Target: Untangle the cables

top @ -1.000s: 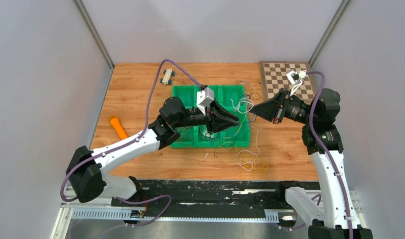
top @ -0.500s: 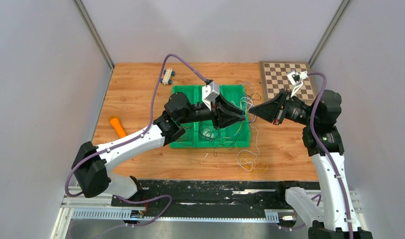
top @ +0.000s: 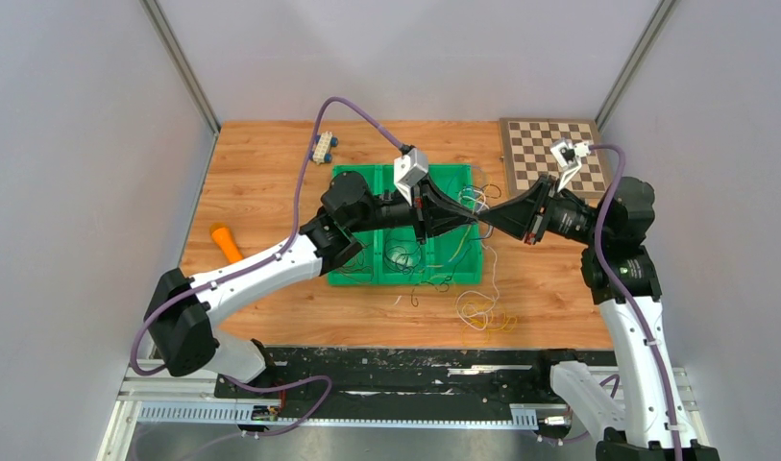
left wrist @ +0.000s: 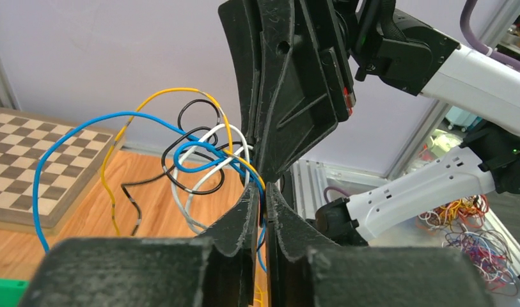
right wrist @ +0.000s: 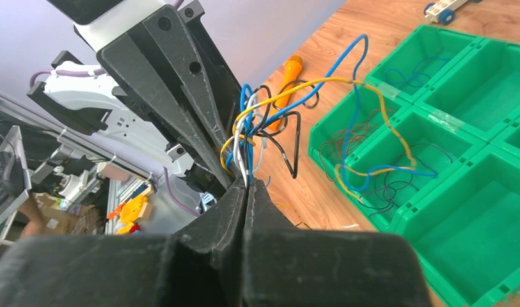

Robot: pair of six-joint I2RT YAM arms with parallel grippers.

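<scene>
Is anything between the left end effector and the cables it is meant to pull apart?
Nothing visible. The cables run straight between the left end effector's nearly closed fingers. The only thing close by is the right end effector, shut on the same bundle and meeting it tip to tip.

left arm (top: 271, 269) reached the cables (left wrist: 193, 153) (jaws narrowed)

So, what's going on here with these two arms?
Both are working on a tangle of thin coloured cables, held up above the right edge of the green bin. The right gripper is shut on the bundle; the left gripper meets it tip to tip and pinches the same cables. More cables lie in the bin and on the table.
</scene>
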